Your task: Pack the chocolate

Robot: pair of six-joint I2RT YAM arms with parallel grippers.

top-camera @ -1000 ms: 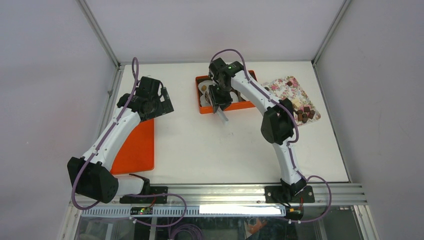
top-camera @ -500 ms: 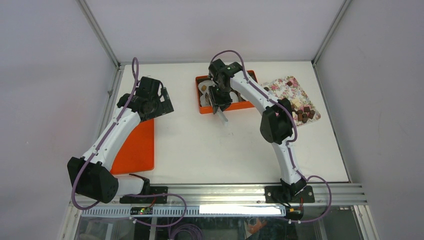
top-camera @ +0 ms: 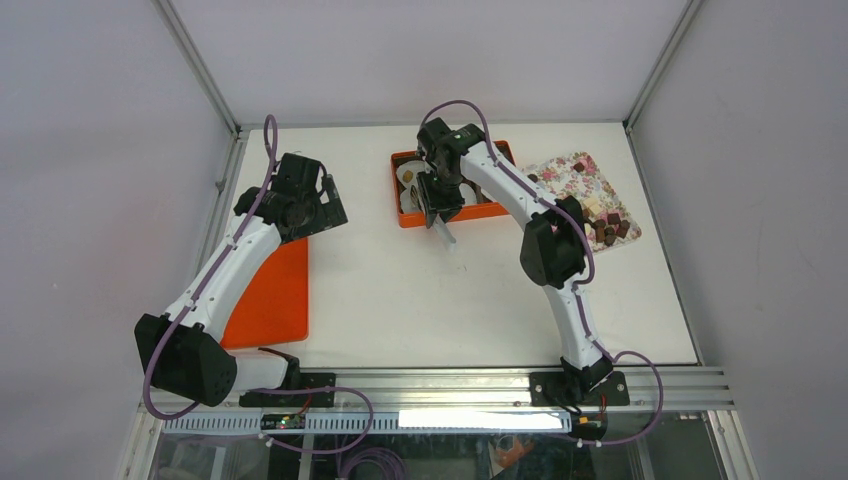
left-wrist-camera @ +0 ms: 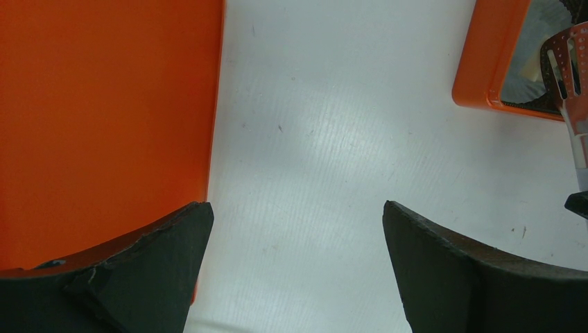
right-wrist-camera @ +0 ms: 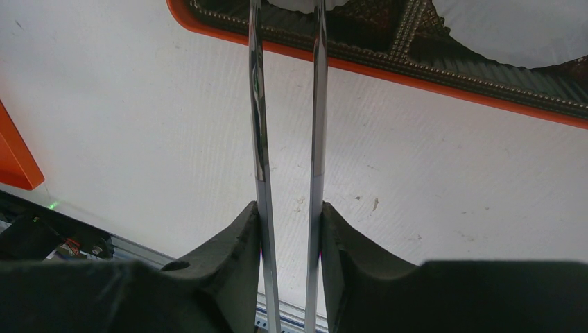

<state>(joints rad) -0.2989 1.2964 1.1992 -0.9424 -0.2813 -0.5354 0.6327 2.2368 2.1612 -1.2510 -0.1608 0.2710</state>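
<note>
The chocolate [top-camera: 610, 228], small dark and tan pieces, lies at the near end of a floral tray [top-camera: 575, 170] at the back right. My right gripper [top-camera: 438, 195] [right-wrist-camera: 289, 208] is shut on a pair of metal tongs [right-wrist-camera: 258, 139], holding both arms partway along. The tongs reach over the near rim of an orange box [top-camera: 398, 190] [right-wrist-camera: 430, 80], and their slotted tips show in the left wrist view. White paper cups [right-wrist-camera: 513, 28] sit in the box. My left gripper [top-camera: 325, 205] [left-wrist-camera: 298, 208] hangs open over bare table beside an orange lid [top-camera: 270, 295] [left-wrist-camera: 104, 104].
The tongs' tail end [top-camera: 446, 236] sticks out toward the near side, past the box. The box's corner [left-wrist-camera: 485, 62] shows at the upper right of the left wrist view. Metal frame posts and white walls enclose the table on three sides.
The right arm has stayed almost still with the tongs. The left arm has stayed still.
</note>
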